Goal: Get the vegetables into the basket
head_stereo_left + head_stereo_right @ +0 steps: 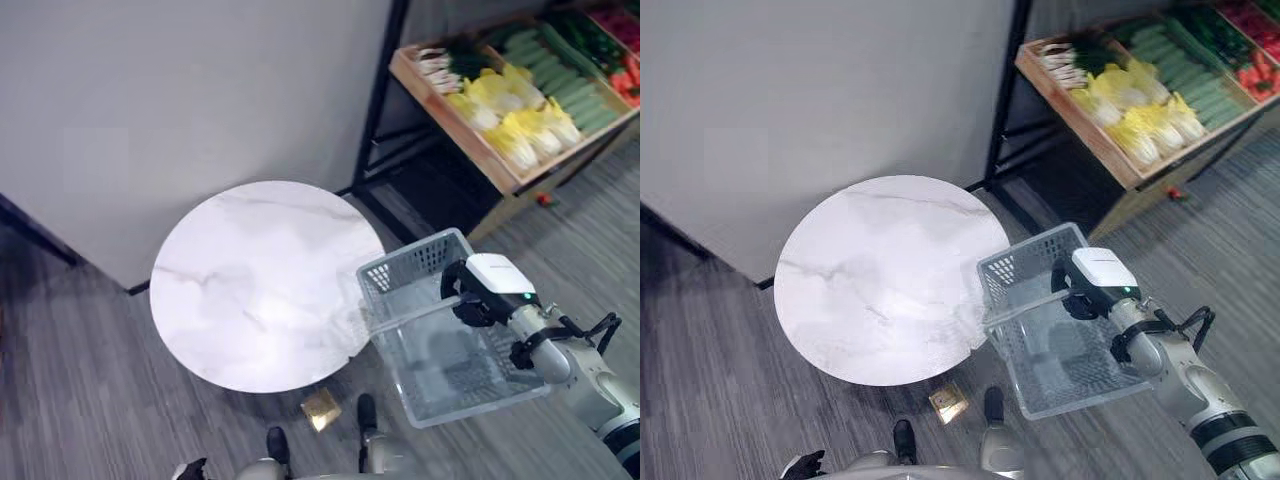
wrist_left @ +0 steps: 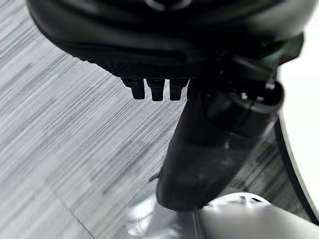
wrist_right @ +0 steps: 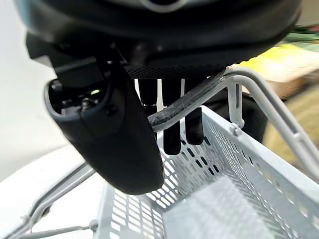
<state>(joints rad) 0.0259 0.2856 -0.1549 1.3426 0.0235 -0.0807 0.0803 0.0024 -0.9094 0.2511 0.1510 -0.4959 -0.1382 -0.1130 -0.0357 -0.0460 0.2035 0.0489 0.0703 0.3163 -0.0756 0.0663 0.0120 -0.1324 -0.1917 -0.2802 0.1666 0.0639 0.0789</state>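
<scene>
My right hand [image 1: 478, 295] is shut on the wire handle [image 3: 199, 97] of a pale mesh basket [image 1: 415, 252], which hangs just right of the round table. The right wrist view shows its fingers [image 3: 172, 134] hooked around that handle above the basket's wall [image 3: 239, 164]. I see nothing inside the basket. The vegetables lie in a wooden crate [image 1: 455, 120] on a stand at the far right: yellow cabbages [image 1: 520, 125], green cucumbers [image 1: 565, 75], spring onions [image 1: 440, 65] and red ones [image 1: 625, 80]. My left hand [image 2: 199, 149] hangs high over the floor, fingers spread open, holding nothing.
A round white marble table [image 1: 265, 285] stands in front of me with a bare top. A grey partition wall [image 1: 180, 100] rises behind it, and a black frame post [image 1: 378, 100] separates it from the vegetable stand. A small golden-brown object [image 1: 321, 408] lies on the floor.
</scene>
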